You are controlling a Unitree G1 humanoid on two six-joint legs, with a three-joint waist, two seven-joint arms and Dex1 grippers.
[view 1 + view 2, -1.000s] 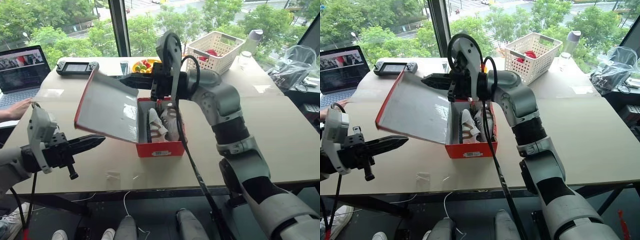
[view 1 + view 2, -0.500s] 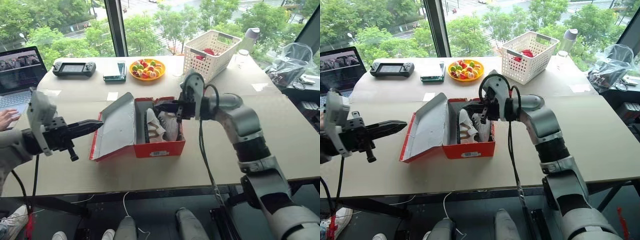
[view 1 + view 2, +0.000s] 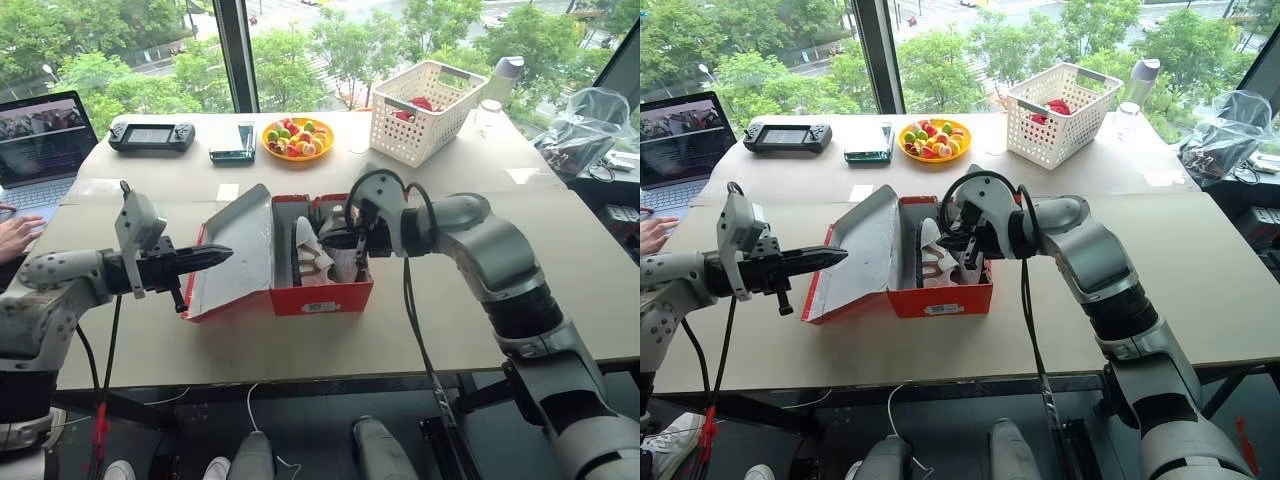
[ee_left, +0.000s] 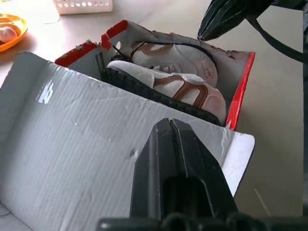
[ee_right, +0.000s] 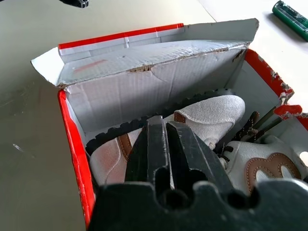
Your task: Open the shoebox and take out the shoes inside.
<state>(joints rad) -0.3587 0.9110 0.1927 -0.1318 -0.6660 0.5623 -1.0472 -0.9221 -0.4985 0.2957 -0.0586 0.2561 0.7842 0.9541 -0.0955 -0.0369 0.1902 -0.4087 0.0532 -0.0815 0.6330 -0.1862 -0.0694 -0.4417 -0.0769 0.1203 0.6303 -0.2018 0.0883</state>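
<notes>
Shoebox mid-table, lid flung open leftward, so shoes exposed on edge inside. Right gripper poised over shoes, fingers barely parted, holding nothing. Left gripper closed, empty, near lid, not steadying it.

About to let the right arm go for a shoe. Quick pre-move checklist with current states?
1. Lid of the shoebox open: ok, it lies folded out to the robot's left, inside face up.
2. Shoes reachable: ok, both lie on their sides in the box, soles toward the lid.
3. Right gripper lined up: ok, it sits over the box, pointing at the nearer shoe.
4. Right jaws open enough: not ok, only a narrow slit shows between them.
5. Left gripper out of the way: ok, it hovers over the lid with jaws shut, apart from the shoes.
6. Box steady: cannot tell, nothing holds it down.
</notes>
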